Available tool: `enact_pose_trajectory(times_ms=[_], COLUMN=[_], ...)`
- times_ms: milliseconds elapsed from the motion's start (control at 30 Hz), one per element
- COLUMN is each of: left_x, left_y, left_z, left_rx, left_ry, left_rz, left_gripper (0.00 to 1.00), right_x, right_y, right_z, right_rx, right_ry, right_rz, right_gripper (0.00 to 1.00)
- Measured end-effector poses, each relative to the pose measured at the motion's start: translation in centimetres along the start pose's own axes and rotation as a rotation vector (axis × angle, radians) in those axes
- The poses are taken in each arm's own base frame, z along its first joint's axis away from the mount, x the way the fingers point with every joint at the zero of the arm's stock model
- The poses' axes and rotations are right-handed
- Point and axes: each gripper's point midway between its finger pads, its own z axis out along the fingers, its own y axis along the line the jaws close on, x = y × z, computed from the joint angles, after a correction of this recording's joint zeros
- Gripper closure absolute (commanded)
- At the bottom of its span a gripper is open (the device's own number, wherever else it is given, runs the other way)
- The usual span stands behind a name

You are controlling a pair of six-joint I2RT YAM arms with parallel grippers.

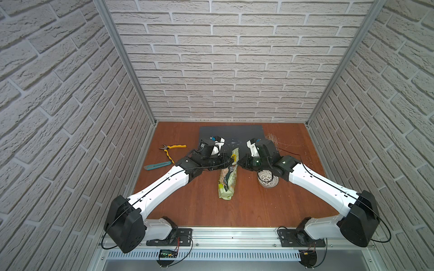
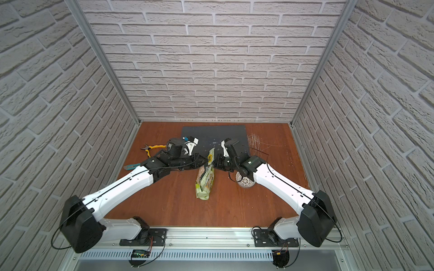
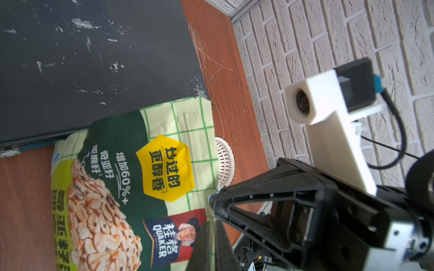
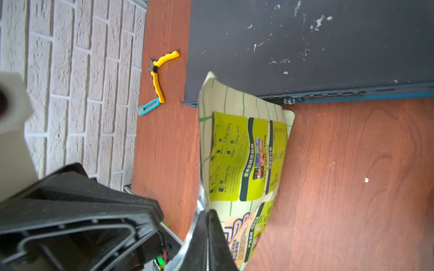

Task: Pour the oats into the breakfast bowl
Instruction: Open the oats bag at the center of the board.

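Note:
The green-and-white checked oats pouch stands tilted mid-table, its top raised between both grippers; no loose oats show. My left gripper is shut on the pouch's upper edge, seen between its fingers beside the printed front. From the opposite side, my right gripper is shut on the same top edge, its fingers pinching the film next to the pouch's back. The white lattice breakfast bowl sits right of the pouch, half hidden under my right arm, and peeks from behind the pouch as a lattice rim.
A dark grey flat slab lies behind the pouch at the back. Yellow-handled pliers and a teal cutter lie at the left. Brick-patterned walls close three sides; a metal rail runs along the front edge.

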Motion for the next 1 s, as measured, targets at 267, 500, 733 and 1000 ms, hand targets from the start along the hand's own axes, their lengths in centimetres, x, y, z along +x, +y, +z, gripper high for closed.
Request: enact_pose_trajectory(times_ms=[267, 500, 733, 1000], left_x=[0.2, 0.4, 0.7, 1.2], left_y=[-0.2, -0.3, 0.1, 1.0], left_z=[-0.6, -0.8, -0.6, 0.3], left_rx=[0.000, -0.002, -0.013, -0.035], left_ry=[0.001, 0.007, 0.030, 0.061], left_rz=[0.010, 0.012, 0.007, -0.006], left_gripper=[0.73, 0.72, 0.75, 0.85], right_x=[0.0, 0.1, 0.1, 0.1], right_y=[1.3, 1.7, 1.8, 1.8], right_z=[0.2, 0.4, 0.4, 0.4], right_rx=[-0.084, -0.122, -0.129, -0.129], right_ry=[-0.004, -0.003, -0.005, -0.004], right_rz=[0.014, 0.022, 0.028, 0.028], right_gripper=[0.97, 0.97, 0.97, 0.97])
